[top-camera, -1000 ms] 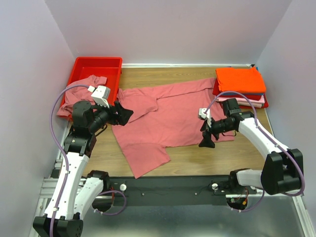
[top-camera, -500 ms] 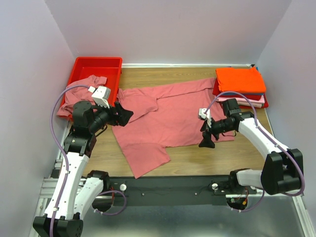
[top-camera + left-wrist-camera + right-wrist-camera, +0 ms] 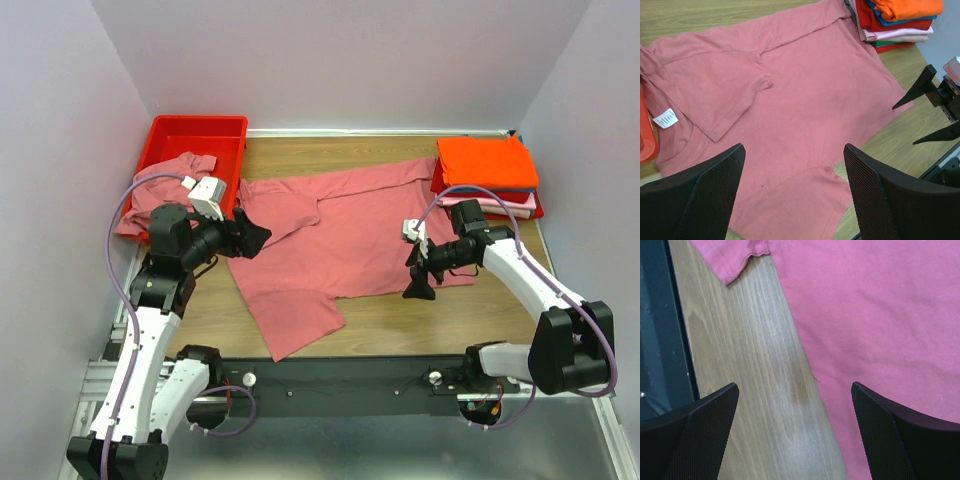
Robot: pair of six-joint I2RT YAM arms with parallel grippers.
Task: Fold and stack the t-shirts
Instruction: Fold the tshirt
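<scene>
A large dusty rose t-shirt (image 3: 345, 235) lies spread on the wooden table, one sleeve folded over its chest and its white neck tag (image 3: 665, 118) showing at the left. My left gripper (image 3: 250, 236) hovers open above the shirt's left side, with only cloth (image 3: 805, 100) seen between its fingers (image 3: 700, 195). My right gripper (image 3: 418, 270) hangs open over the shirt's near right hem (image 3: 880, 315), half above bare wood. A stack of folded t-shirts (image 3: 487, 165), orange on top, sits at the back right. Another rose t-shirt (image 3: 165, 185) is draped over the bin's edge.
A red plastic bin (image 3: 195, 130) stands at the back left corner. The black rail (image 3: 340, 375) with the arm bases runs along the near table edge. Bare wood (image 3: 400, 320) shows between the shirt and that rail. Walls close in on three sides.
The left arm has shifted very slightly; both grippers stay open and the shirts lie as before.
</scene>
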